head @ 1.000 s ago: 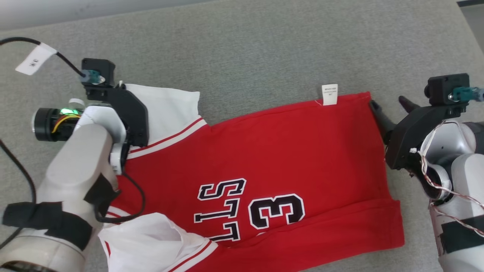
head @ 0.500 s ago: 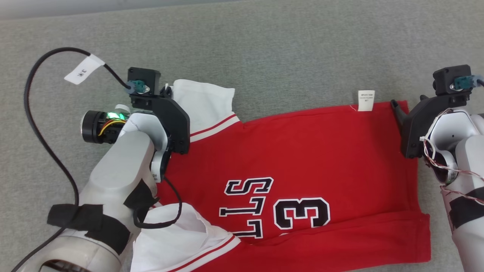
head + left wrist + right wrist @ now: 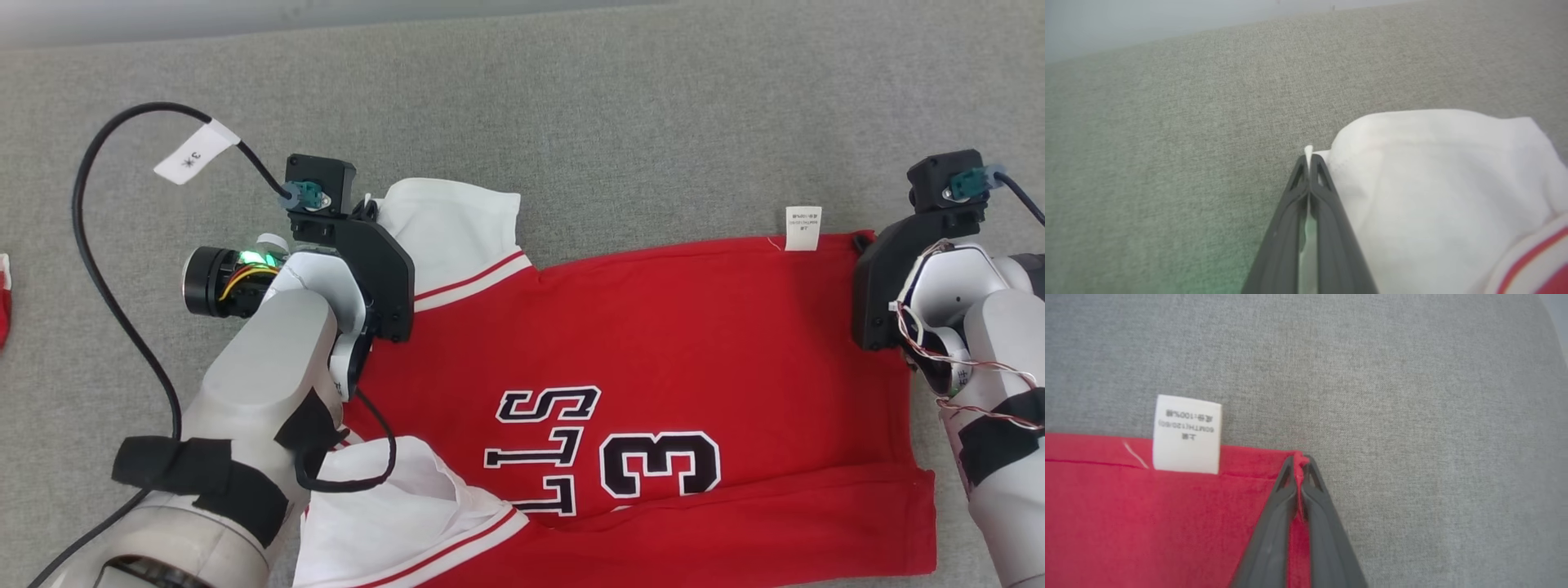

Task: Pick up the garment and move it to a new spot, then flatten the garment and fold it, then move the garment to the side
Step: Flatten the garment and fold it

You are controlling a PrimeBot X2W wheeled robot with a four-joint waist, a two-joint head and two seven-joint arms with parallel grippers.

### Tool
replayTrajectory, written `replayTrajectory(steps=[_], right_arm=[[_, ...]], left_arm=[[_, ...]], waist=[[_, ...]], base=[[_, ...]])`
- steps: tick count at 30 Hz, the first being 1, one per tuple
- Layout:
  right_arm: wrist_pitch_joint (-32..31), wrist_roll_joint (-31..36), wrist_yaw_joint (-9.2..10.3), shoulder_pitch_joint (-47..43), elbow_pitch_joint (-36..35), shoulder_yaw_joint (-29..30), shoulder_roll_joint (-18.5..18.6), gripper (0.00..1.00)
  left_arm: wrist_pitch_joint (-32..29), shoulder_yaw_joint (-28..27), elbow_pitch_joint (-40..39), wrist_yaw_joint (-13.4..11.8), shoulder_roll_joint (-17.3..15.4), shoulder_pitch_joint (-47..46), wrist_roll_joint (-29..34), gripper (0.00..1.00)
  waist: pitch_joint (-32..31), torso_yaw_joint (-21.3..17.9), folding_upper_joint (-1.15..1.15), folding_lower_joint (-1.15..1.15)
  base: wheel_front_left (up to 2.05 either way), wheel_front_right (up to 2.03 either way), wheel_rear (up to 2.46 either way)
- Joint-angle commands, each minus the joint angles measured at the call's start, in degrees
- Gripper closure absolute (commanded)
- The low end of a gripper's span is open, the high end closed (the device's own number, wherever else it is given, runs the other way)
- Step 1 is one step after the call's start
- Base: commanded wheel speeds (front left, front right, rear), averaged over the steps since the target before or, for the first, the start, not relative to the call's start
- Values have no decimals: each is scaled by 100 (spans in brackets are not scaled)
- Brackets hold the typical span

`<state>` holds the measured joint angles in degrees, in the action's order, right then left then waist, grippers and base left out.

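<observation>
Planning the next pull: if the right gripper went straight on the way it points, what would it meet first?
Probably just the bare grey surface: nothing else lies past the right gripper, shut on a corner of the shirt. The white label sits off to one side.

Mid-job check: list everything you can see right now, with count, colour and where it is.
garment: one, red with white sleeves and black-and-white lettering, spread across the middle of the surface.
care label: one, white, on the garment's far edge near its right corner.
surface: one, grey, cloth-textured, under everything.
red-and-white item: one, cut off at the head view's left edge; cannot tell what it is.
cable: one, black, looping off the left arm, carrying a white tag.
left gripper: one, dark fingers shut on the white sleeve's edge.
right gripper: one, dark fingers shut on the garment's red far-right corner.
</observation>
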<state>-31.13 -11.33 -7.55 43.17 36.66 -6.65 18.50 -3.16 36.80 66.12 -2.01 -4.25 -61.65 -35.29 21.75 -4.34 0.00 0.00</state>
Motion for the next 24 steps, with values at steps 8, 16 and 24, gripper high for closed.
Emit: replayTrajectory(steps=[8,16,24], right_arm=[[699,-368,10,-449,-174,24,171,100],[1439,-724,10,-1118,-444,-33,362,100],[1760,-754,10,-1999,-726,-158,619,100]], left_arm=[[1144,-138,-102,24,-12,185,-132,100],[1753,-253,-478,117,-50,833,-212,100],[1842,-674,-1992,-104,-369,2284,-189,100]], waist=[[-484,97,0,0],[-975,333,0,0],[-1619,514,0,0]], base=[[0,0,0],[0,0,0],[0,0,0]])
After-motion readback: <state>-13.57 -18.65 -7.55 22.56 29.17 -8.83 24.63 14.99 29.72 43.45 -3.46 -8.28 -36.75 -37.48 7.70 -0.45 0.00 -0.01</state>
